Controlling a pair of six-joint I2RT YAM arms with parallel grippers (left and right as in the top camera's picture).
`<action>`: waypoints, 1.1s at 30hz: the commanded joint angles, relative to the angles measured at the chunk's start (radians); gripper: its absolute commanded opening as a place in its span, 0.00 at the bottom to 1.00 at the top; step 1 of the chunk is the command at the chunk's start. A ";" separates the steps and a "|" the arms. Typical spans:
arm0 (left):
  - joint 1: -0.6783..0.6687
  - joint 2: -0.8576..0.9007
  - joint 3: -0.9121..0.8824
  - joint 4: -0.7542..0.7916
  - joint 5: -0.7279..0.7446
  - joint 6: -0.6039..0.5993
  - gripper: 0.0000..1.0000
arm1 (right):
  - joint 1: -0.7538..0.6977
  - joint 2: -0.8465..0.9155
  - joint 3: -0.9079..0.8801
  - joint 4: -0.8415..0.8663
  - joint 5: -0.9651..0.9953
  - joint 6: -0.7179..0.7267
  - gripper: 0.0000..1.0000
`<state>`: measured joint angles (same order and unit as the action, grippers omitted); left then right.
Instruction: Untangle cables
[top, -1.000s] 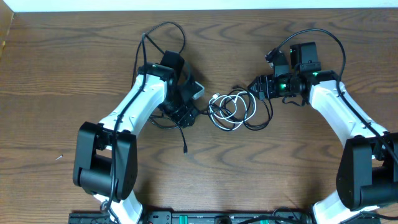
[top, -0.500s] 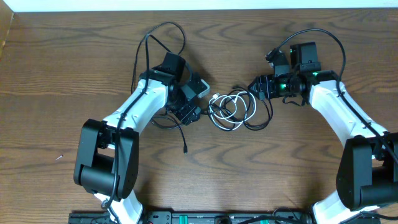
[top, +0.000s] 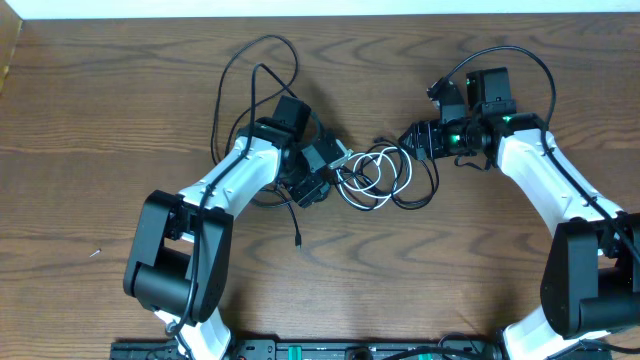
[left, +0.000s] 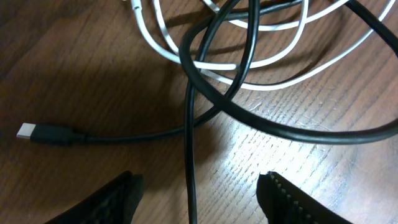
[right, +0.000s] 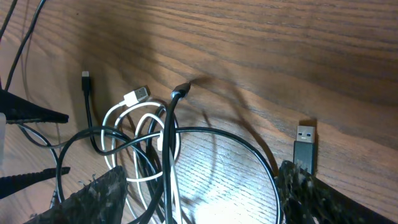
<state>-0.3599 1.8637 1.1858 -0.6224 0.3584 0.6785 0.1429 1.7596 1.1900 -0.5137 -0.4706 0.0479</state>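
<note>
**Left wrist view.** The lower edge cuts off both fingers (left: 115, 202) of the left claw (left: 198, 190), so only their tips show. The black cable (left: 188, 162) lying between them leaves the frame at the same edge. Ahead of the claw, the white cable (left: 217, 65) loops out past the upper edge.

**Right wrist view.** The right claw (right: 202, 183) is cropped in the same way. The tangle (right: 155, 155) between its fingers runs out below. The cord of the USB plug (right: 304, 146) is hidden behind the finger beside it.

**Overhead view.** The fingertips of both claws are too small to resolve.

Light from above is glaring off my brown wooden table (left: 261, 149); soft shadows are falling, and my wrist views are looking sharp.
</note>
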 joint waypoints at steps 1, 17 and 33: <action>-0.002 0.031 -0.004 0.002 -0.039 0.010 0.63 | -0.006 -0.005 0.007 -0.003 0.001 -0.013 0.74; -0.002 0.086 -0.004 0.003 -0.037 0.008 0.55 | -0.006 -0.005 0.007 -0.003 0.002 -0.013 0.76; -0.002 0.129 -0.004 0.015 -0.032 0.005 0.07 | -0.006 -0.005 0.007 -0.003 0.002 -0.013 0.77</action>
<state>-0.3603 1.9461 1.1938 -0.5961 0.3386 0.6830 0.1429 1.7596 1.1900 -0.5144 -0.4706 0.0479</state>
